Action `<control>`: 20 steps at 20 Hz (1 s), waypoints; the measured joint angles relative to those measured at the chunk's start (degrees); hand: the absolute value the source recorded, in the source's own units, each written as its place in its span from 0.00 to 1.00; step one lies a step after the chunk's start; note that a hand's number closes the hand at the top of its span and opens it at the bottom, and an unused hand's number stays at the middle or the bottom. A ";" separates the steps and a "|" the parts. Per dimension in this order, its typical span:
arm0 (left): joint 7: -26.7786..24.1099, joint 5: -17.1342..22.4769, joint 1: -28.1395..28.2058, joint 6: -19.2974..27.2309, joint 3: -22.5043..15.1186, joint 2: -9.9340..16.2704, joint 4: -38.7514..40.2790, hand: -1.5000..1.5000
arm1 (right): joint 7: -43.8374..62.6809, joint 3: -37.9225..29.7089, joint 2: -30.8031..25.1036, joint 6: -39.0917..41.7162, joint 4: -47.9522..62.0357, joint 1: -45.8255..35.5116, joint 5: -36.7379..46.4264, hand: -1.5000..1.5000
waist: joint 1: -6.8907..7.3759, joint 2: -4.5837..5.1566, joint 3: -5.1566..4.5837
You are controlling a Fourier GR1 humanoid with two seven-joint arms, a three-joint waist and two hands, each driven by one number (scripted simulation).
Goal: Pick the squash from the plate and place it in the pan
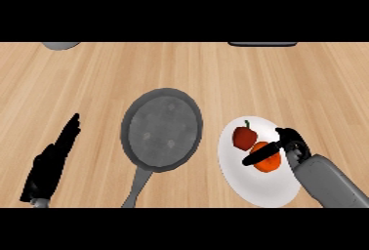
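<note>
Pale wooden counter point(216, 73) runs under everything, its grain leading off to the far edge. On it, the right hand point(284, 144) has its fingers reaching over the orange squash point(268, 163), which sits on the white plate point(256, 190) and does not look lifted yet. Just beside the squash, towards the far side of the plate, lies a red pepper point(244, 138), touching it or nearly so. To the left stands the grey pan point(161, 128), near the plate but apart from it, handle pointing toward the robot. Off at the left edge the left hand point(54, 156) rests, fingers straight.

My worry is the pepper: a careless lift could nudge it off the plate. The squash could also slip during the carry across, or clip the pan's rim.
</note>
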 measured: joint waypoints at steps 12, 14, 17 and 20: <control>1.55 -1.73 -1.44 -0.34 0.41 -1.65 0.40 0.50 | -1.72 -1.11 2.36 -2.56 3.11 0.41 4.13 1.00 | -0.40 -0.44 -0.75; 1.54 -1.86 -1.19 -0.61 0.46 -1.78 0.20 0.50 | -2.08 -1.52 3.28 -3.56 3.41 0.78 5.28 1.00 | -0.45 -0.58 -0.98; 1.18 -2.04 -1.53 -0.72 0.77 -2.39 0.94 0.50 | -3.20 -3.35 3.64 -4.53 3.44 1.53 5.32 1.00 | -0.57 -0.64 -1.10; 1.50 -3.07 -1.40 -0.49 0.43 -2.88 0.77 0.50 | -3.86 -3.43 4.43 -5.35 2.67 2.24 6.71 1.00 | -0.58 -0.65 -1.11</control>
